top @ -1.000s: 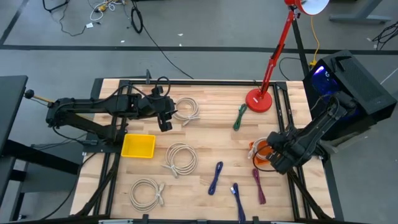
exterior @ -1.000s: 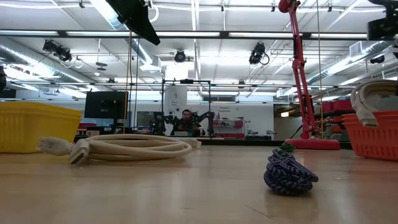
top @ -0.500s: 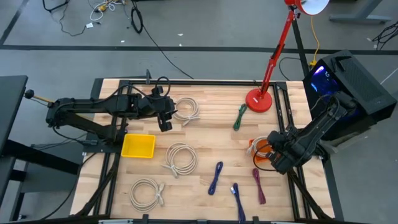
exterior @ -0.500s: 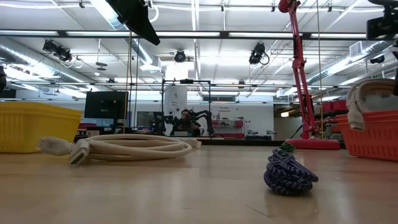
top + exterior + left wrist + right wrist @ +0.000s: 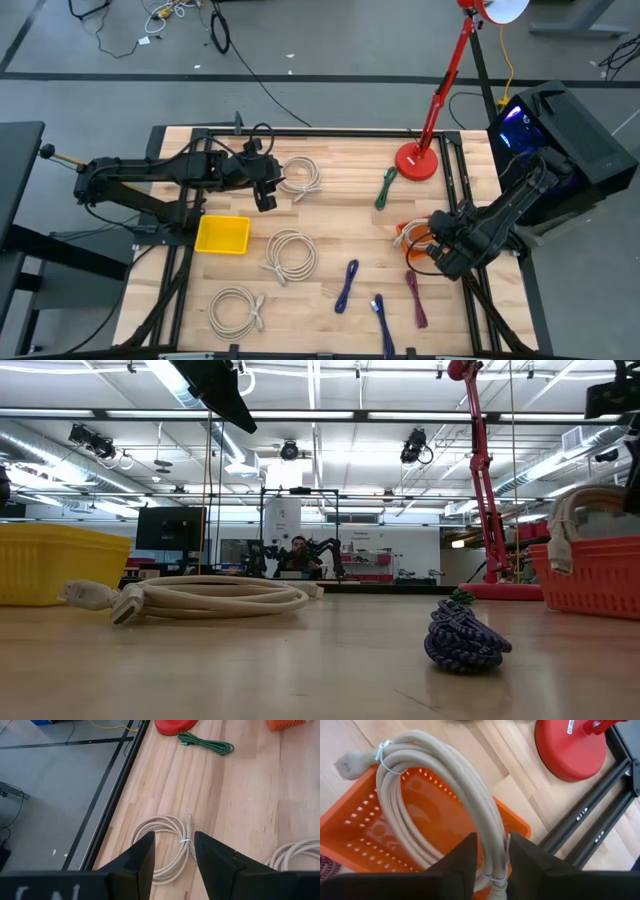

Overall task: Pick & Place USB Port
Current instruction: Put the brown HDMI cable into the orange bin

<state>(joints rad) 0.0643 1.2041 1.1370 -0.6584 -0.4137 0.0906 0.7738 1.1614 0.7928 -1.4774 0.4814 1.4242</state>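
From above, the right gripper releases a beige cable coil into the orange basket; the left gripper waits beyond the yellow bin.

Right wrist view: fingers open around the coil. Placing step; next, draw away from the coil.

Left wrist view: fingers narrowly apart, empty.

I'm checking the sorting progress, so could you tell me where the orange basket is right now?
In the high view the orange basket sits on the table's right side, below the red lamp base, under the right gripper.
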